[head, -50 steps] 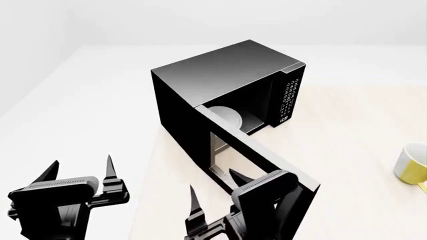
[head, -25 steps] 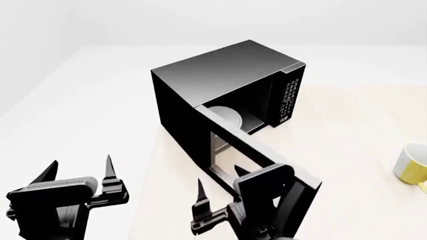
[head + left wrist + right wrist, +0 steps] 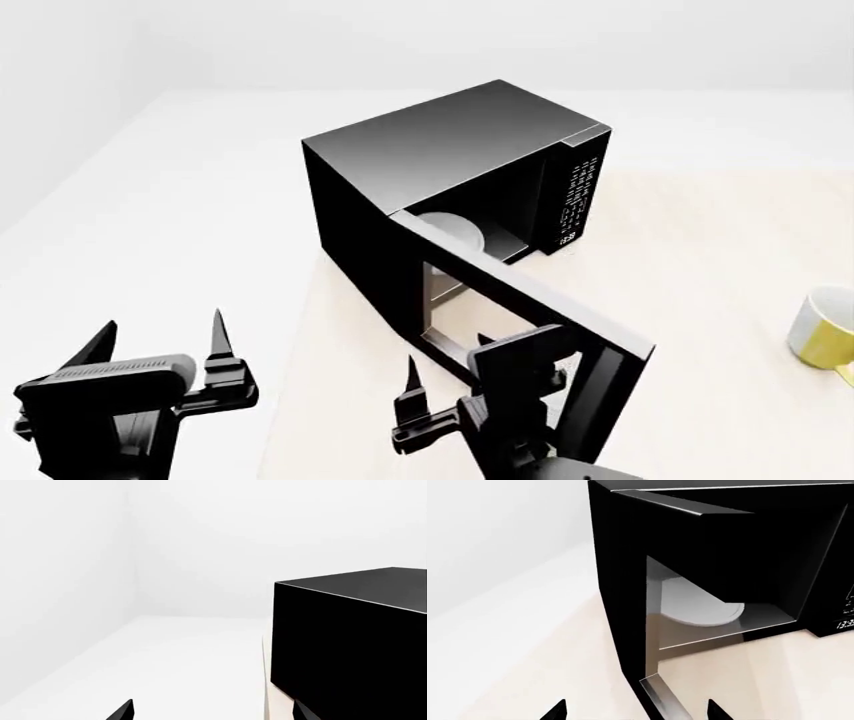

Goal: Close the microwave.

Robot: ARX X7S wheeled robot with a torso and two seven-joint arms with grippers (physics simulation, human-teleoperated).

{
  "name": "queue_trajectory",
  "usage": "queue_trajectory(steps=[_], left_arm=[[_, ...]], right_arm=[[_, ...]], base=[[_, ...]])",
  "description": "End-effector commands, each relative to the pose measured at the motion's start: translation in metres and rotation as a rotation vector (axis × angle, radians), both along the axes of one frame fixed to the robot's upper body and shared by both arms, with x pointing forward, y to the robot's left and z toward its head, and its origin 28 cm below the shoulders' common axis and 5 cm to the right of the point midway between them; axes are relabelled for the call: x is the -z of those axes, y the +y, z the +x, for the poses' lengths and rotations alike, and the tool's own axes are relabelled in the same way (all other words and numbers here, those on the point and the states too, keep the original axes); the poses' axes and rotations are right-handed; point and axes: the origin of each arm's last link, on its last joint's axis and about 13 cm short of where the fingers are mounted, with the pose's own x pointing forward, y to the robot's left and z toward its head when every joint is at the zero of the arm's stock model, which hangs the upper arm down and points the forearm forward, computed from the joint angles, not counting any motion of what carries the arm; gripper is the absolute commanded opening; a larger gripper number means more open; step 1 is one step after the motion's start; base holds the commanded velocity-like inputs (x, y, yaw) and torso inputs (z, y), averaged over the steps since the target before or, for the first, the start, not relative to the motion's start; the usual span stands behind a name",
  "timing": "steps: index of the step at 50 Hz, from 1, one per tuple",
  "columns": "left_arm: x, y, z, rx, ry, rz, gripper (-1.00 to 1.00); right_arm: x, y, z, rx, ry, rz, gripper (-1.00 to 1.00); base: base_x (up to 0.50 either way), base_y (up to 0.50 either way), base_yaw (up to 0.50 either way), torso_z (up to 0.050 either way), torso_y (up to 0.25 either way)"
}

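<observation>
Head view, microwave (image 3: 441, 170) door ajar, white plate (image 3: 457, 232) inside

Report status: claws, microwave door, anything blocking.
Left claw open, idle, off to the side. Right claw open, at the door's outer face. Microwave door ajar, plate inside. Nothing seen blocking the swing; mug far right.

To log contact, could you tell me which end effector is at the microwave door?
The right end effector, against the open door; the left end effector hangs off the table.

The black windowed microwave door (image 3: 534, 310) stands ajar across the right gripper (image 3: 454, 385); bare beige tabletop (image 3: 694, 290) lies rightward.
</observation>
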Motion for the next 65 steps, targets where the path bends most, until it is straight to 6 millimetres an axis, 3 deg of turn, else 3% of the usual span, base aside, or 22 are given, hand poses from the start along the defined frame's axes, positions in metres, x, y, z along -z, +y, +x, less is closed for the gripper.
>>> queue_trajectory(steps=[1,22,38,65], left_arm=[[0.000,0.000,0.000,0.000,-0.001,0.000,1.00],[-0.001,-0.001,0.000,0.005,0.002,0.002,1.00],[-0.002,0.000,-0.001,0.001,-0.001,0.003,1.00],[-0.001,0.001,-0.002,-0.005,-0.003,0.003,1.00]], right_arm=[[0.005,-0.003,0.007,0.033,0.015,-0.014,1.00],[-0.009,-0.014,0.022,0.093,-0.019,-0.007,1.00],[-0.003,-0.021,0.045,0.154,-0.018,-0.028,1.00],[0.011,-0.025,0.065,0.197,0.011,-0.064,1.00]], base=[[0.00,0.00,0.00,0.000,0.000],[0.00,0.00,0.00,0.000,0.000],[0.00,0.00,0.00,0.000,0.000],[0.00,0.00,0.00,0.000,0.000]])
